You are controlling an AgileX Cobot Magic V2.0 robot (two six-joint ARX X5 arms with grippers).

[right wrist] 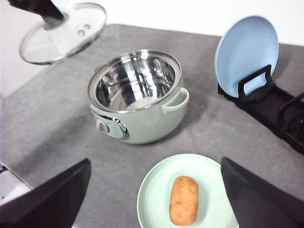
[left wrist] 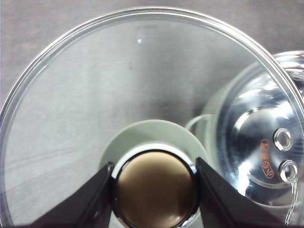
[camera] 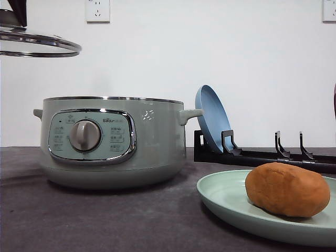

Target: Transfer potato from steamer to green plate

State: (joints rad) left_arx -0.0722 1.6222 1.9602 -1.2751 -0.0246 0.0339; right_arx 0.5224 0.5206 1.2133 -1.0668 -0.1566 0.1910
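Note:
The orange-brown potato [camera: 287, 189] [right wrist: 183, 200] lies on the pale green plate [camera: 223, 197] [right wrist: 154, 197] at the front right of the table. The sage-green steamer [camera: 113, 142] [right wrist: 142, 116] stands open; its steel bowl looks empty. My left gripper [left wrist: 154, 190] is shut on the knob of the glass lid [camera: 39, 43] [left wrist: 95, 95] [right wrist: 64, 31] and holds it in the air, up and to the left of the steamer. High above the green plate, my right gripper [right wrist: 156, 164] is open and holds nothing, with the potato below and between its fingers [right wrist: 57, 197].
A blue plate [camera: 211, 118] [right wrist: 247, 47] stands on edge in a black dish rack [camera: 273, 155] [right wrist: 280, 111] behind the green plate, to the right of the steamer. The dark grey tabletop [camera: 105, 220] ends at a white wall with sockets.

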